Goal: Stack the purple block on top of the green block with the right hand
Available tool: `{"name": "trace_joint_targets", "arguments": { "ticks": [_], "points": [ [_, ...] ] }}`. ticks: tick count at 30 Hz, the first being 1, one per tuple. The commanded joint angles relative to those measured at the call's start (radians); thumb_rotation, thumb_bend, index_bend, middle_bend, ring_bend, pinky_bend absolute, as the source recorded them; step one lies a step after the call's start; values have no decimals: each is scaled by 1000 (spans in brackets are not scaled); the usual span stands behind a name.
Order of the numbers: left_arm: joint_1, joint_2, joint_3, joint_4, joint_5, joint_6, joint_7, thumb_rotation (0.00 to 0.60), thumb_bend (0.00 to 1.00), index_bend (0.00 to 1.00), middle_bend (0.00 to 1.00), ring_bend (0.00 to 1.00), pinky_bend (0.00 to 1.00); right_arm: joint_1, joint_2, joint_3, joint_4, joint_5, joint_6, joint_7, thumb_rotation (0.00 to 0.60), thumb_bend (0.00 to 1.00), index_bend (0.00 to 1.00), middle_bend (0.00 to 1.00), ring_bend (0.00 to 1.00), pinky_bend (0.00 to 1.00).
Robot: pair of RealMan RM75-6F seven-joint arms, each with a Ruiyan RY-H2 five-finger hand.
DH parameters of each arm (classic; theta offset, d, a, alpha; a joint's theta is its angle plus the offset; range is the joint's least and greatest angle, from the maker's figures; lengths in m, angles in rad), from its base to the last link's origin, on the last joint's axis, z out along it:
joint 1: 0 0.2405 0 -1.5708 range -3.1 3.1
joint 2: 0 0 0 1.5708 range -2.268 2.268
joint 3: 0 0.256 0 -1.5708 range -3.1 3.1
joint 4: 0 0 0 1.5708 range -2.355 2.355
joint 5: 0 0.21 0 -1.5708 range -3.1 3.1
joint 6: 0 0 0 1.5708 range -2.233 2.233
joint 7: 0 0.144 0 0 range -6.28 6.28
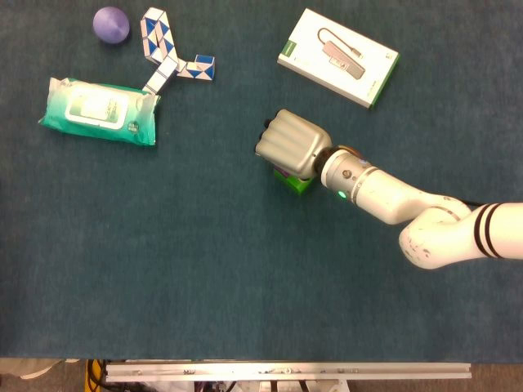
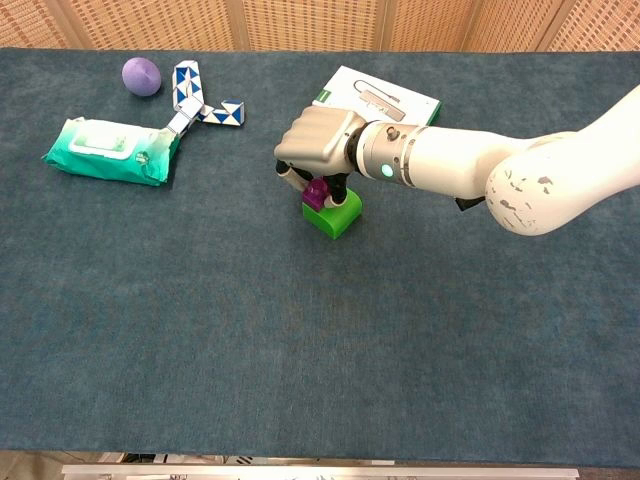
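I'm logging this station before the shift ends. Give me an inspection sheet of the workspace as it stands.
Surface: dark blue-green cloth table.
Job's things: purple block sits on the green block.
Clutter: wipes pack, purple ball, blue-and-white folding puzzle, boxed adapter, all apart from the blocks.
Hands: right hand directly over the blocks, fingers around the purple block; left hand not in view.
Cables: some below the table's front edge.
Surroundings: woven panel wall behind.

The purple block (image 2: 317,194) sits on the green block (image 2: 335,214), under the right hand (image 2: 314,144).
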Motion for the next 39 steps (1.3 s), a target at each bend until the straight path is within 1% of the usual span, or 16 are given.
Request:
{"name": "trace_joint_targets", "arguments": {
  "ticks": [1,8,15,17,18,19,21,24,25,30,35,37,39],
  "points": [
    [1,0,0,0,0,1,0,600,228,296,339,304,190,1,-3,-2,2,2,-1,-4,600,239,562,505,354,439],
    [1,-1,1,3,-1,0,-1,600,227,296,339,305,190,1,-8,-6,5,8,0,-15,600,246,587,521,364,439],
    [1,-1,0,3,-1,-1,-1,600,228,296,339,304,190,-1,-3,-8,3,11,-3,-15,600,246,576,513,364,439],
    [0,-1,0,3,-2,-1,-1,600,228,296,339,304,190,0,8,-6,-7,14,-11,-8,600,241,495,479,359,439],
    [0,-1,0,3,-2,-2,0,600,228,296,339,304,190,0,13,-4,-12,17,-13,-4,600,220,398,444,346,434],
    [0,-1,0,2,-2,-3,1,600,228,296,339,304,190,0,20,-2,-19,20,-15,1,600,205,337,421,331,425],
    [-1,-1,1,1,-2,-5,3,600,228,296,339,304,190,0,30,0,-29,20,-14,5,600,144,182,350,274,385],
    [-3,-1,0,0,-2,-7,4,600,228,296,339,304,190,-6,46,6,-45,15,-5,18,600,106,55,265,208,338],
    [-3,-1,-1,-1,-2,-8,4,600,228,296,339,304,190,-10,53,9,-52,10,0,26,600,104,33,251,198,329],
    [-6,0,-3,-2,-3,-10,5,600,228,295,339,304,190,-34,95,18,-84,-8,26,59,600,103,21,242,191,324],
    [-10,-1,-10,2,-14,-14,2,600,228,294,339,304,190,-83,178,19,-147,-18,90,87,600,104,21,242,191,324],
    [-13,-2,-13,4,-16,-18,1,600,228,294,339,304,190,-104,215,16,-174,-20,115,95,600,103,33,248,191,324],
    [-17,-1,-15,4,-17,-20,-1,600,228,294,339,304,190,-131,259,10,-202,-33,142,106,600,105,92,272,193,324]
  ]
}}
